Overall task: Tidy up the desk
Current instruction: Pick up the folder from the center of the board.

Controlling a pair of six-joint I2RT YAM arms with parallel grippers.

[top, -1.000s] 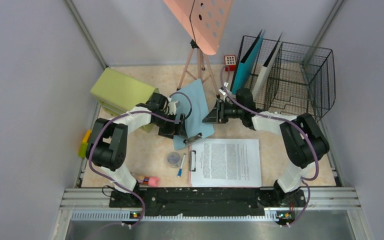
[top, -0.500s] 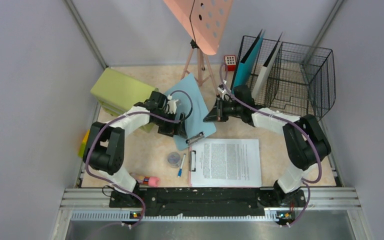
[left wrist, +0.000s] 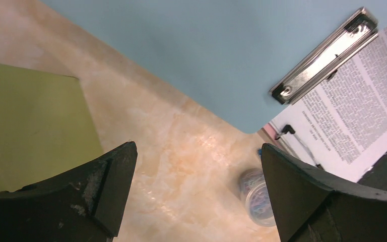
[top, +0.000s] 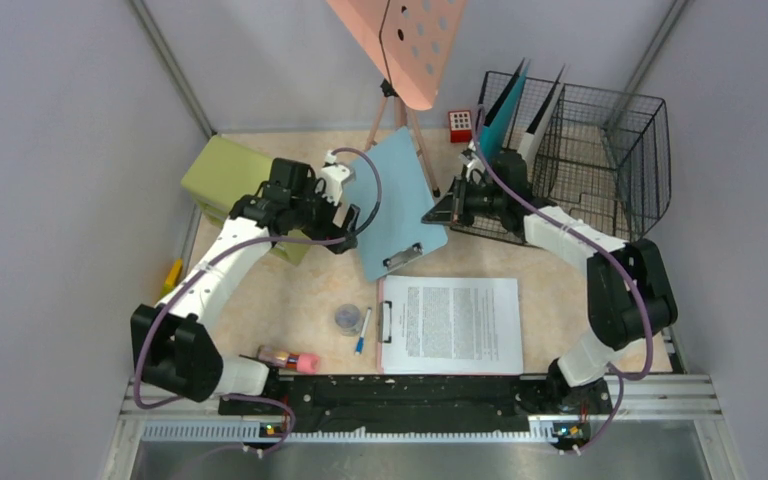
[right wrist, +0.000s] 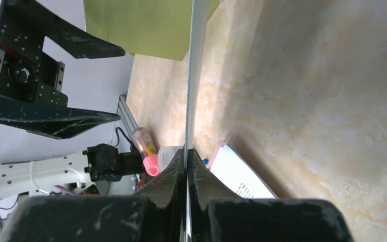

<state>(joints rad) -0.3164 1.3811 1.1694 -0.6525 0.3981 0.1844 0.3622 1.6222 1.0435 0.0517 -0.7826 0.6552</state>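
Note:
The pale marbled desk [top: 260, 290] holds a light blue clipboard [top: 397, 203] with a metal clip, lifted off the surface. My right gripper [top: 444, 210] is shut on its right edge; in the right wrist view [right wrist: 187, 154] the board [right wrist: 191, 70] runs edge-on between the fingers. My left gripper [top: 345, 218] is open and empty just left of the board; in the left wrist view [left wrist: 196, 156] the board [left wrist: 201, 55] is ahead of the spread fingers. A pink clipboard with a printed sheet [top: 452, 324] lies flat near the front.
A green drawer cabinet [top: 238, 180] stands at the left. A black wire file rack [top: 590, 160] with folders is at the back right. A pink stand on a tripod [top: 400, 60], a red block [top: 459, 124], a jar of paper clips [top: 347, 318], a pen [top: 362, 331] and a pink-capped tube [top: 290, 358].
The left gripper stayed open, rose and turned. The right gripper shut on the board's edge and rose a little.

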